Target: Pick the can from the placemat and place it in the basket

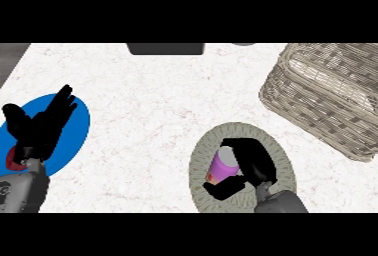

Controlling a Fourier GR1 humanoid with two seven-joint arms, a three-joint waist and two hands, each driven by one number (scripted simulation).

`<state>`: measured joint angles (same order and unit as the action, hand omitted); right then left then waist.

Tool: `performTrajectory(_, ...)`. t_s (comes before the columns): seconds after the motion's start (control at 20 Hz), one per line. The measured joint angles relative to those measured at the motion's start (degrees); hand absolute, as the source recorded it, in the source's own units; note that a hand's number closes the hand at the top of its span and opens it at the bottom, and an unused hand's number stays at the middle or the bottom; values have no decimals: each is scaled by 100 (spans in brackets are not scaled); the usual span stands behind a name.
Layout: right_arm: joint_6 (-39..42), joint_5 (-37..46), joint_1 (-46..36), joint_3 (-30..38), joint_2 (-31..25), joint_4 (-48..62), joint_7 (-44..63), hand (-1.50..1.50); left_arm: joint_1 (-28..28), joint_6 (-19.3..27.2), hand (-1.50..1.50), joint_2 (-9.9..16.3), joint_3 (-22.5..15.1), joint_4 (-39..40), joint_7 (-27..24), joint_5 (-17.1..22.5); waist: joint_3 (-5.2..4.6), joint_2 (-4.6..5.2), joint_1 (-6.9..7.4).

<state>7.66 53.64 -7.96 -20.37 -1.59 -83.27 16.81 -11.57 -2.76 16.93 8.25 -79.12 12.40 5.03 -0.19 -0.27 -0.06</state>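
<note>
Right hand [251,167] curled round the pink can [224,165], on the round grey placemat [203,155]. Lift straight up, keep can upright, then carry to wicker basket [325,95] upper right, clearing its rim. Left hand [40,122] rests, fingers straight, over blue plate [77,117].

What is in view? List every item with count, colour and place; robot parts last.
can: one, purple, on the placemat, fingers curled round it
placemat: one, grey-green oval, lower centre-right
basket: one, tan wicker, upper right
plate: one, blue, left, partly under the left hand
dark object: one, black, top edge, cut off
counter: one, white marbled
left hand: one, black, open, resting at left
right hand: one, black, shut on the can
</note>
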Motion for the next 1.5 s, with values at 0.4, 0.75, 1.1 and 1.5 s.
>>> performTrajectory(0.4,-2651,-855,-738,-1210,137,-644,1834,150,-168,-2,0,-127,-146,84,11,-58,24,19,196)
performTrajectory(0.75,-3651,147,-2242,-1911,144,-860,3993,150,-195,-2,0,-82,-78,118,24,-53,9,-9,154)
performTrajectory(1.1,-3109,762,-3646,-1473,114,-740,4875,150,-88,14,0,-72,-61,-11,69,-74,9,-8,105)
performTrajectory(1.5,-2689,968,-4982,-288,119,32,4952,150,-79,59,0,-140,-93,-29,41,-139,12,12,78)
